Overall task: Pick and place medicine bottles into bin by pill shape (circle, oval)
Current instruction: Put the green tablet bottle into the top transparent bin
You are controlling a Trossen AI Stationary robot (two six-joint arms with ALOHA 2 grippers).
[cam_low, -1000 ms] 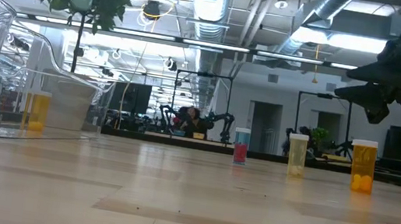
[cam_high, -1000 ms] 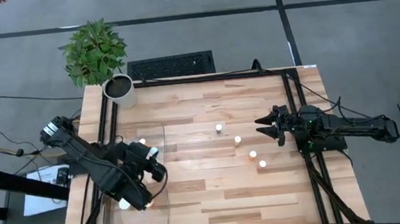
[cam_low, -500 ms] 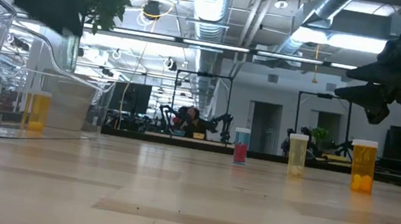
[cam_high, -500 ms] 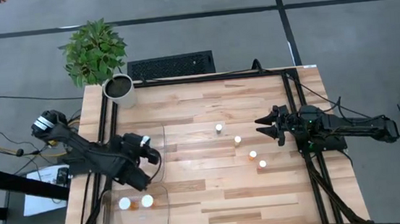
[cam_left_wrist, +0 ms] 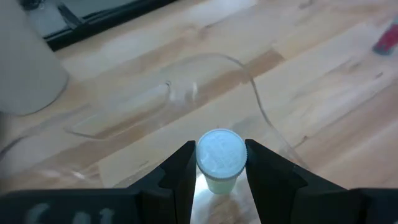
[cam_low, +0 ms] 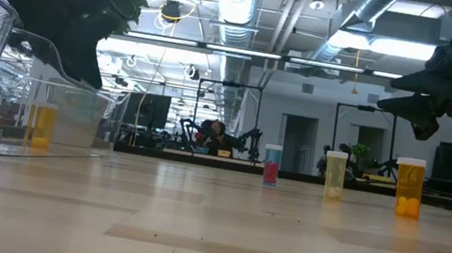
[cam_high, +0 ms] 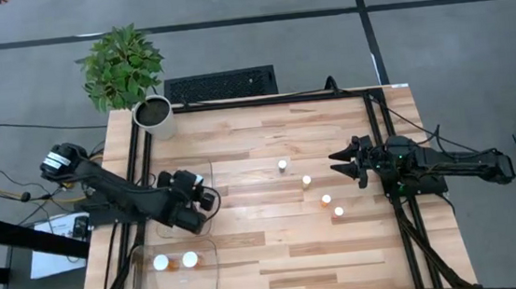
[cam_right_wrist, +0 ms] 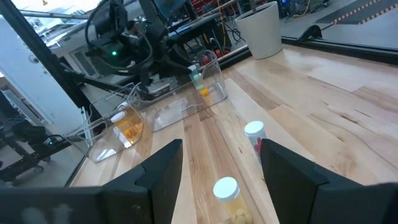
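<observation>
since the earlier frame the left arm has been swung away from the near clear bin (cam_high: 144,284) and its left gripper (cam_high: 209,201) is now held over the far clear bin (cam_high: 206,168), at that bin's edge. a white-capped bottle (cam_left_wrist: 219,159) is clamped between the left gripper's fingers (cam_left_wrist: 178,171), as seen in the left wrist view. two medicine bottles (cam_high: 175,261) are seen standing side by side inside the near clear bin. four more bottles (cam_high: 307,180) are left on the tabletop (cam_high: 276,246) in a slanting row between the bins and the right arm. the right gripper (cam_high: 341,162) is held above the tabletop's right side, just beside that row, with its fingers (cam_right_wrist: 163,168) spread apart and nothing between them. a potted plant (cam_high: 126,74) is placed at the far left corner.
</observation>
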